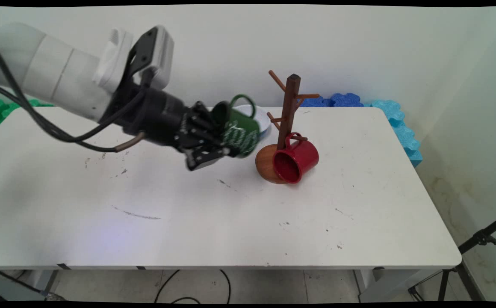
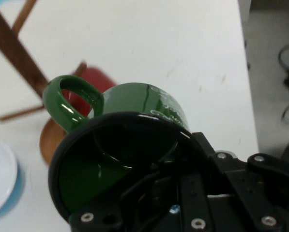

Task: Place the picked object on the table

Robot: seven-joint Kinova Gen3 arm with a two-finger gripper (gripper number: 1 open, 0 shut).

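Green mug [image 1: 239,132] is hanging on its side above the desk [image 1: 188,222], rim pinched by the gripper [image 1: 218,143], 1 finger inside. Beside it, a red mug [image 1: 296,160] is hanging from the wooden rack [image 1: 288,112]. Behind, near the far edge, a white-and-blue bowl [image 1: 261,119] is sitting.

A white rectangular table [image 1: 214,222] with rounded corners stands against a pale wall. Its top is scuffed, with dark marks [image 1: 137,214] and small specks scattered over it. Toward the far middle stands a wooden mug tree [image 1: 288,115] on a round wooden base [image 1: 266,164], touching the tabletop. A red mug [image 1: 296,160] hangs from one of its lower pegs, mouth toward the camera. Just behind and to the left, a white and blue bowl [image 1: 261,122] sits on the table.
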